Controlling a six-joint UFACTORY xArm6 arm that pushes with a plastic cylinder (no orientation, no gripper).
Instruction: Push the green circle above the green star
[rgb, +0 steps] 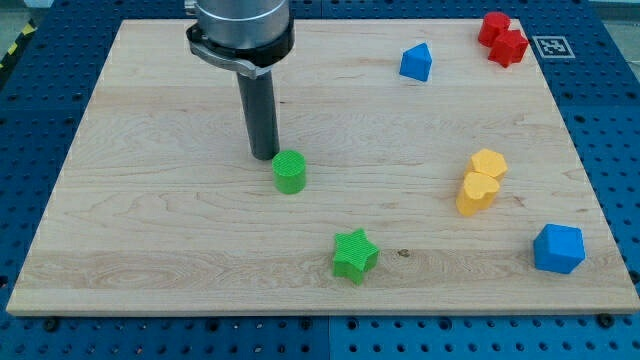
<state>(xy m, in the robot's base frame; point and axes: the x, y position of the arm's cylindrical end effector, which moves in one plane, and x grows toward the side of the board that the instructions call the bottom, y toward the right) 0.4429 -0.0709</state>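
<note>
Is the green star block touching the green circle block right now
No, the green star block lies apart from the green circle block, toward the view's bottom right, with bare wooden board between them.

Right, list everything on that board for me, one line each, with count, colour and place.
green circle: one, green, left of the board's middle.
green star: one, green, low middle, toward the view's bottom right of the circle.
blue blocks: two, blue, one at the view's top right of middle, one at the bottom right corner.
red blocks: two, red, touching, top right corner.
yellow blocks: two, yellow, touching, right side.
board: one, pale wood.
my tip: one, dark rod, just up-left of the green circle.
</note>
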